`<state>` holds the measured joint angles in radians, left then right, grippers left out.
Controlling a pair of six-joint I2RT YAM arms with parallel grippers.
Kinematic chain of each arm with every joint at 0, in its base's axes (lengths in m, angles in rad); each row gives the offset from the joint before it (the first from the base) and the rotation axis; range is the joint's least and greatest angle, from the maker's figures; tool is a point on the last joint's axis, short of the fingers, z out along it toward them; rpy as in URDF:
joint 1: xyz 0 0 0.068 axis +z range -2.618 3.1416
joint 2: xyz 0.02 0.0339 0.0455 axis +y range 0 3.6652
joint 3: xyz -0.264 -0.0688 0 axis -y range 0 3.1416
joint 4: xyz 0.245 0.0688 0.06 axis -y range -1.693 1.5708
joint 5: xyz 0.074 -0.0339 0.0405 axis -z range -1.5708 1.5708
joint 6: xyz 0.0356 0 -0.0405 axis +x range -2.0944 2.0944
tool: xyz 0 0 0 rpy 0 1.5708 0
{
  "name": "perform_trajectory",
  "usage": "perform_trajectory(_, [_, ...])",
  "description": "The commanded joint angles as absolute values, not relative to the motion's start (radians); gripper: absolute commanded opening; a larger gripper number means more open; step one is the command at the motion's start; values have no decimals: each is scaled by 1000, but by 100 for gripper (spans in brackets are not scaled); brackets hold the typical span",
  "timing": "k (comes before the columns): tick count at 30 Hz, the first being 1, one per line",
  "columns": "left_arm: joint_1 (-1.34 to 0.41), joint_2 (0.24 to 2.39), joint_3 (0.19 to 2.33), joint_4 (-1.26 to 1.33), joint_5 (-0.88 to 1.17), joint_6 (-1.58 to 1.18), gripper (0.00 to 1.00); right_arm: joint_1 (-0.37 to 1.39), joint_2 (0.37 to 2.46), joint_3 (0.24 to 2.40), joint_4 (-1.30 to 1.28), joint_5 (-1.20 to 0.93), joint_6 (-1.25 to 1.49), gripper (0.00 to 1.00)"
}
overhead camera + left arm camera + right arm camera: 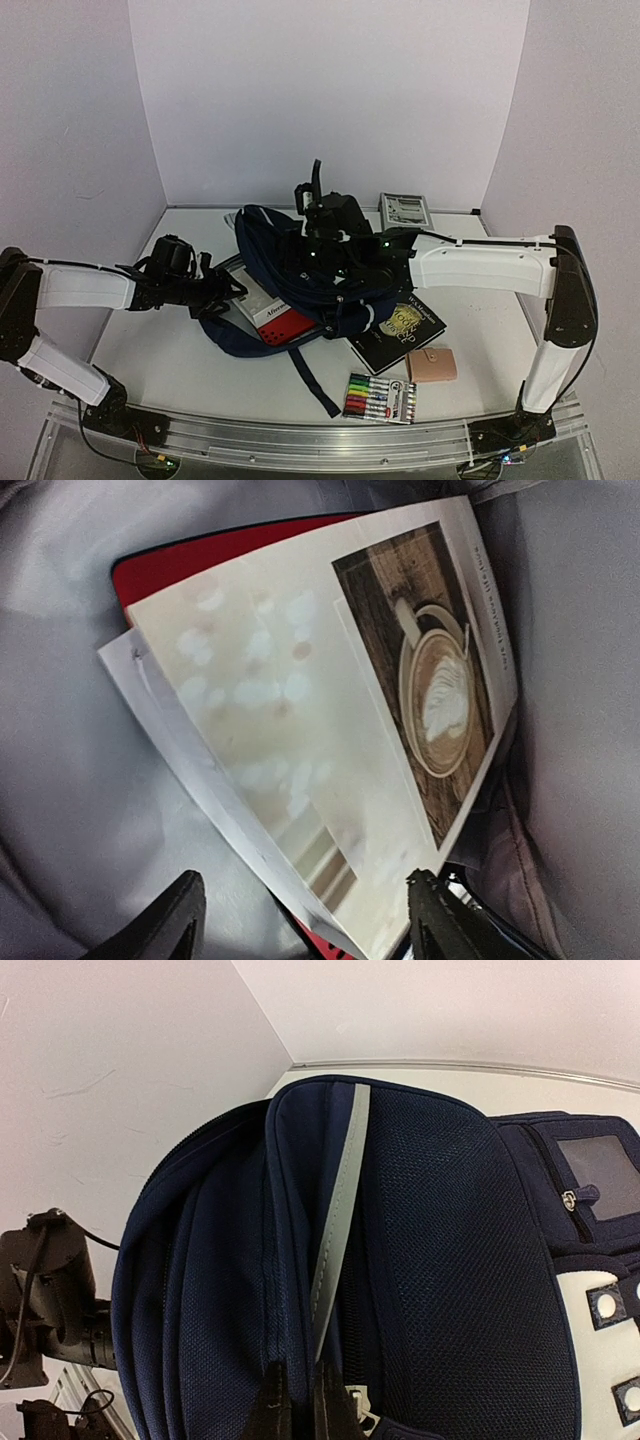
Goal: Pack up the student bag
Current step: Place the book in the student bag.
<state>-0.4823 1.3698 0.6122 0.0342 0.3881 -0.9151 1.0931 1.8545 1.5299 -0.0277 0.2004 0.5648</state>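
The student bag (pixel 300 285) lay in the middle of the surface (pixel 150 350) in the top view. It was slumped on its side with its mouth turned toward the left of the frame, and one dark strap (pixel 315 385) trailed toward the lower edge. The left end effector (pixel 226 290) sat at that mouth, reaching in from the left. In the left wrist view its fingers (pixel 170 925) stood well apart at the bottom of the frame, gripping nothing, with the near corner of a coffee-cover booklet (pixel 300 710) between them. The booklet lay on a red notebook (pixel 190 565), and both rested against the bag's grey lining (pixel 70 740).

The right end effector (pixel 298 1405) was pinched narrow on the bag's navy fabric at the bottom centre of the right wrist view, where a grey stripe (pixel 340 1210) ran down to the fingers. Light patches (pixel 600 1310) with eyelets showed at the right edge of that view.

To the lower right of the bag in the top view, a black book (pixel 400 330) with a gold emblem lay against the bag's edge. A tan wallet (pixel 432 365) lay just beside the book's lower right corner, and a marker set (pixel 380 398) lay near the lower edge. A grey rectangular item (pixel 403 210) lay behind the bag at the upper right; what it was could not be told.
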Motion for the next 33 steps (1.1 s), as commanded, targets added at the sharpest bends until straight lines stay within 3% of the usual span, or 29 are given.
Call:
perform_trajectory(1, [-498,1451,668,147,414,-923,66,1102,1795,1587,102,204,568,0])
perform_trajectory(11, [-572,1628,815,297,431,-941,52,1102,1831,1610,96,160,565,0])
perform_trajectory(19, [-589,1798,886,452,466,-975,49,1102,1861,1630,92,142,563,0])
perform_trajectory(29, [-554,1428,725,84,178,-838,71,1102,1842,1584,86,173,545,0])
perform_trajectory(31, [-537,1326,683,6,113,-848,77,1102,1832,1574,70,207,538,16])
perform_trajectory(33, [-506,1231,640,-72,67,-876,84,1102,1800,1546,60,265,528,44])
